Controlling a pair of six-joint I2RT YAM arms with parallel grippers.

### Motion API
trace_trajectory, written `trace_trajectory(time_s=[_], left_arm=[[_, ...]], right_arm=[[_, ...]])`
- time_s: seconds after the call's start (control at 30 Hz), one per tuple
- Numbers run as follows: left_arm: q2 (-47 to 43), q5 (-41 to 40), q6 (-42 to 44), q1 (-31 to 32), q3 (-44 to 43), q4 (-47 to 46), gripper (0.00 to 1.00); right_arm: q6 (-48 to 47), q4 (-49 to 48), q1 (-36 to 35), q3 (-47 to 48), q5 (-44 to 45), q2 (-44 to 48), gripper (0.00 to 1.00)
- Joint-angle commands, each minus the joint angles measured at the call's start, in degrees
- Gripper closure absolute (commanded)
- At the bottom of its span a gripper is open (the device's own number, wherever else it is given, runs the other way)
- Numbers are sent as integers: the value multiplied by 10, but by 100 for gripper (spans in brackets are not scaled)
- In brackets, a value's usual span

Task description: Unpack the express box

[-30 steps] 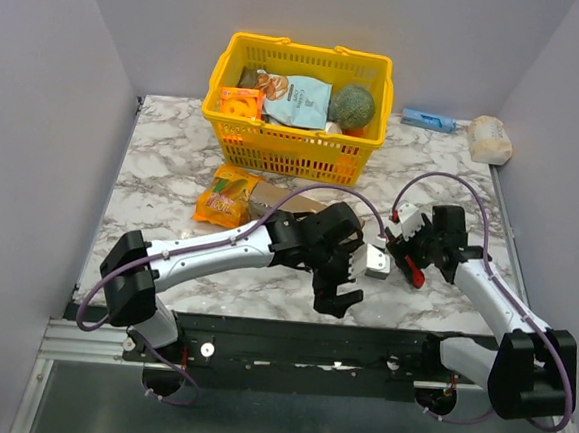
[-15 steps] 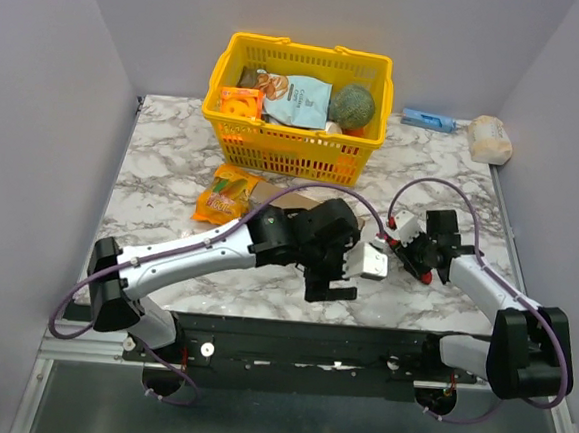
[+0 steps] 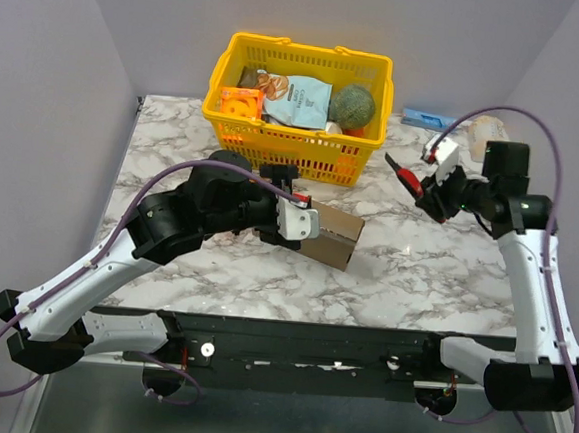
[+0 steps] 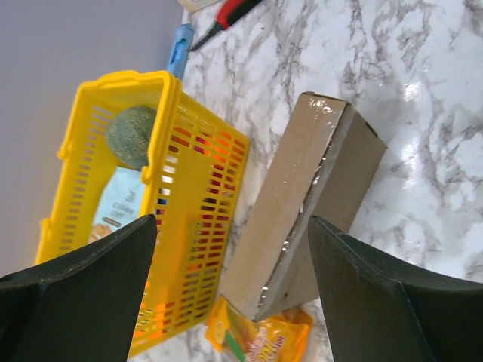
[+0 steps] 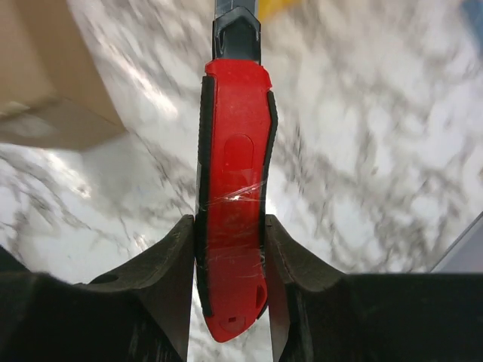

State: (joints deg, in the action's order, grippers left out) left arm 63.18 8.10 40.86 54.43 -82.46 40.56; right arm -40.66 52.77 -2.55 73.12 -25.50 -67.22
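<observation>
The print on the pouch (image 3: 297, 99) in the yellow basket (image 3: 293, 149) is too small for me to read. My left arm bends in from the lower left, and my left claw (image 4: 232, 220) is spread wide beside the express box (image 3: 330, 237). The box sits mid-frame on the desk (image 3: 425, 277), just below the basket. My right claw (image 5: 230, 226), high at the upper right, pinches a red knife (image 5: 232, 188). Bare marble lies right of the box.

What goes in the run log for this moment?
left gripper: open, facing express box | right gripper: shut on red knife, above table | express box: on table beside yellow basket
</observation>
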Motion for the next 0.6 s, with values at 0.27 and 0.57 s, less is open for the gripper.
trace_trajectory(time_s=[0.27, 0.57], left_arm=[[42, -33, 329, 58, -59, -58, 15], [58, -45, 376, 77, -37, -84, 15]], right_arm=[[105, 91, -124, 205, -281, -79, 99], [85, 117, -163, 271, -228, -110, 99]])
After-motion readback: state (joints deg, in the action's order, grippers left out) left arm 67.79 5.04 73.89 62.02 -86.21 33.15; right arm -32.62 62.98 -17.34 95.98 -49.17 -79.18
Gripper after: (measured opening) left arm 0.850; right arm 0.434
